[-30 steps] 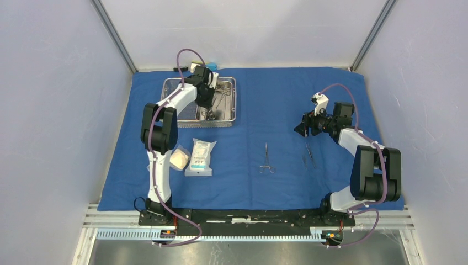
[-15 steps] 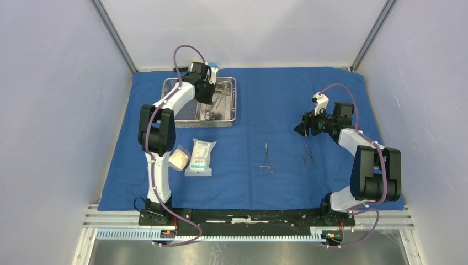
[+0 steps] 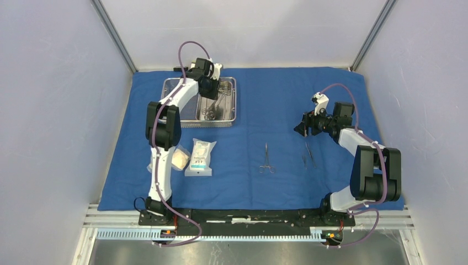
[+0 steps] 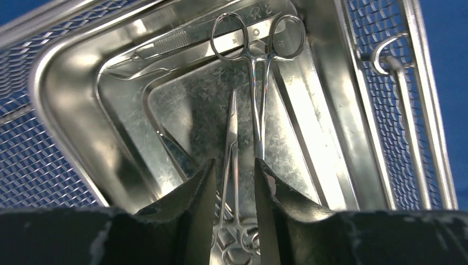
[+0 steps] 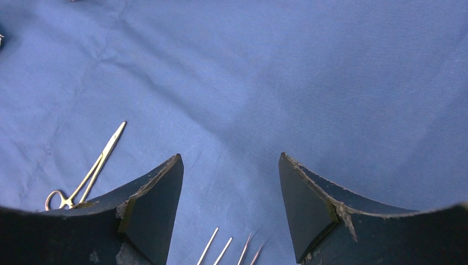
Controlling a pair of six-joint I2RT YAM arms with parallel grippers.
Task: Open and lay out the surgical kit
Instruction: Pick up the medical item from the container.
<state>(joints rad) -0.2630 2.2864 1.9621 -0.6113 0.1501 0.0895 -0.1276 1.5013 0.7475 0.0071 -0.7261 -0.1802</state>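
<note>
The cloth (image 3: 287,105) is plain deep blue. The basket (image 4: 33,160) is silvery steel with a fine criss-cross mesh pattern. The pan (image 4: 72,105) is mirror-bright silver, and so are the clamps (image 4: 258,66). One packet (image 3: 201,157) is white with green print; the second packet (image 3: 179,159) is cream. The left tool (image 4: 232,165) and the right tool (image 5: 229,160) are matte black, scuffed pale at the edges. The left arm (image 3: 159,168) and the right arm (image 3: 353,141) are white and black, with purple cables (image 3: 187,47).

Left gripper (image 3: 211,93) over steel pan (image 3: 226,110) inside wire-mesh basket (image 3: 198,123); right gripper (image 3: 301,130) above blue cloth (image 3: 276,94).
</note>
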